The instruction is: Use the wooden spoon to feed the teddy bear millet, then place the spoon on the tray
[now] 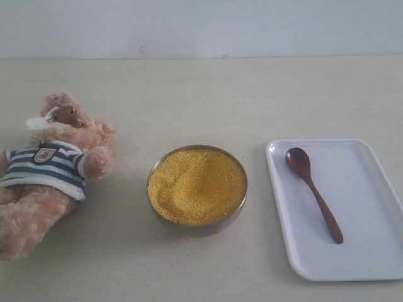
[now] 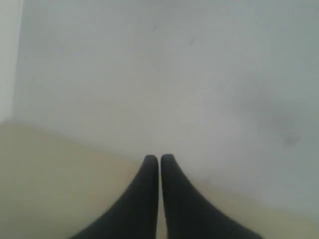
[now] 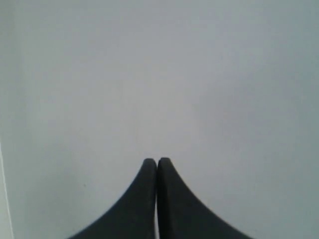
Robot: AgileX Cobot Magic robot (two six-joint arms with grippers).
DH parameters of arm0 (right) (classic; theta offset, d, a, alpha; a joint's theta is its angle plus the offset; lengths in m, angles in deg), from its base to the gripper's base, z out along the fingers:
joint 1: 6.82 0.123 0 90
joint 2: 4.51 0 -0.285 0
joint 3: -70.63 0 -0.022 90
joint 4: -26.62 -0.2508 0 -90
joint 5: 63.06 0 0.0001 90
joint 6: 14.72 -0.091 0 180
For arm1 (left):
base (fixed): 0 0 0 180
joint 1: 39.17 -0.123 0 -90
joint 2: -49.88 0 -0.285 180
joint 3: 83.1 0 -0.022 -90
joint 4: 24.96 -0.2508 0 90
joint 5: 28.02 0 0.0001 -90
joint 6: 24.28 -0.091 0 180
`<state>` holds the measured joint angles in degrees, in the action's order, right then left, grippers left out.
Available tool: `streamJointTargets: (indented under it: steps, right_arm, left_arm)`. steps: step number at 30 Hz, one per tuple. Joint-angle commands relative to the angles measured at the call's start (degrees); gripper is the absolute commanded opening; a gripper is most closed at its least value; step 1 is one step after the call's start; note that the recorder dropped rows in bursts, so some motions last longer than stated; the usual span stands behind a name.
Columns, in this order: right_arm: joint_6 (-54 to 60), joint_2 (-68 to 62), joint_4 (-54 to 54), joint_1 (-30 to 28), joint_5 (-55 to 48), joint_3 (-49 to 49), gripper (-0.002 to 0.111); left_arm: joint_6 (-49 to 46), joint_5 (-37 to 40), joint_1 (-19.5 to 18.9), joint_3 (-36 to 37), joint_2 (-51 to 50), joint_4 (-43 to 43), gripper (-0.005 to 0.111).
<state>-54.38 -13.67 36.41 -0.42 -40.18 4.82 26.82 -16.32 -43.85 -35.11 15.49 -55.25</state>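
The teddy bear (image 1: 53, 170) lies on its back at the left of the table in its striped shirt. Yellow millet (image 1: 197, 184) fills the round metal bowl (image 1: 196, 229) at the middle. On the right, the wooden spoon (image 1: 313, 189) rests on the white tray (image 1: 371, 207), its oval bowl toward the far end. Neither arm appears in the exterior view. My left gripper (image 2: 159, 158) is shut with nothing between its black fingers and faces a pale wall above the table edge. My right gripper (image 3: 157, 161) is also shut and empty, facing a bare grey wall.
The beige table (image 1: 189, 94) runs back to a pale wall (image 1: 201, 25). Open tabletop lies between the bear, the bowl and the tray.
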Motion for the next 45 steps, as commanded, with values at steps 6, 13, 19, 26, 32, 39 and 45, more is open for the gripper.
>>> streamJointTargets:
  steps: [6,13,19,26,32,39,45]
  right_arm:
    - [-1.29,-12.87,4.93,-0.04,-19.03,6.58,0.000]
    - [5.31,-23.29,4.93,6.38,-34.81,10.75,0.000]
    - [9.07,-29.53,4.93,15.02,-34.70,10.88,0.000]
    - [10.29,-35.67,4.93,20.54,-32.98,10.88,0.016]
    - [10.76,-39.34,4.93,21.21,-33.97,10.88,0.066]
    - [10.65,-39.86,4.93,21.21,-33.78,10.88,0.082]
    - [10.75,-39.86,4.93,21.21,-34.70,10.88,0.082]
  left_arm:
    - [-49.53,36.11,3.34,-10.57,-37.54,38.52,0.004]
    - [-52.51,33.73,3.34,-11.03,-50.03,41.65,0.038]
    - [-59.28,28.66,3.34,-11.03,-49.81,47.28,0.101]
    - [-70.26,21.16,3.34,-9.74,-49.81,54.33,0.109]
    - [-70.47,15.75,3.34,-6.85,-50.92,52.29,0.109]
    - [-75.52,15.07,3.39,-6.85,-57.50,60.11,0.109]
    - [-78.60,15.07,4.46,-6.85,-63.15,62.21,0.109]
